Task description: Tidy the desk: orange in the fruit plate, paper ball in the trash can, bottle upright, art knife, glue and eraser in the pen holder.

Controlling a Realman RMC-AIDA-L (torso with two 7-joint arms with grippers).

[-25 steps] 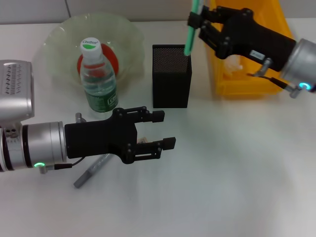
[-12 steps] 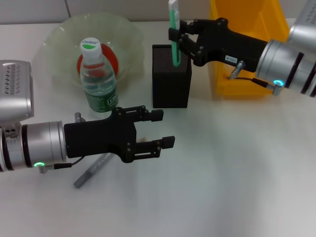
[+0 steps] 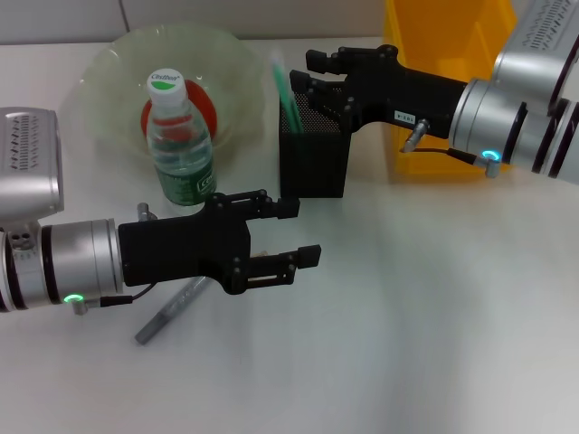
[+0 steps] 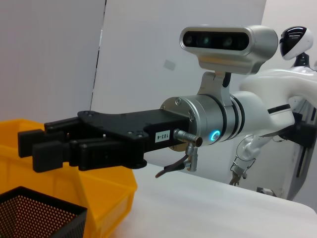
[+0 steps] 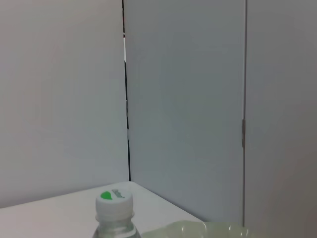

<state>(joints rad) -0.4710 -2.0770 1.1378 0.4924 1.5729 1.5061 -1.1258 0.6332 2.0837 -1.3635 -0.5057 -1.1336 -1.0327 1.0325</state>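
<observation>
The mint-green art knife (image 3: 284, 90) stands in the black mesh pen holder (image 3: 312, 167) (image 4: 39, 218), leaning on its far left corner. My right gripper (image 3: 309, 74) (image 4: 47, 146) hovers just over the holder, open, apart from the knife. The bottle (image 3: 181, 145) (image 5: 115, 201) stands upright in front of the fruit plate (image 3: 109, 72) (image 5: 208, 229), which holds the orange (image 3: 206, 107). Low over the desk (image 3: 407, 316), my left gripper (image 3: 303, 232) is open, and the silver-grey glue (image 3: 172, 312) lies beneath its wrist. The eraser and paper ball are hidden.
The yellow trash can (image 3: 443, 27) (image 4: 114, 183) stands right of the pen holder, behind my right arm. The pen holder, bottle and plate stand close together at the back.
My right gripper moved left and down over the pen holder and let go of the art knife, which now rests inside, leaning left. The left arm barely shifted.
</observation>
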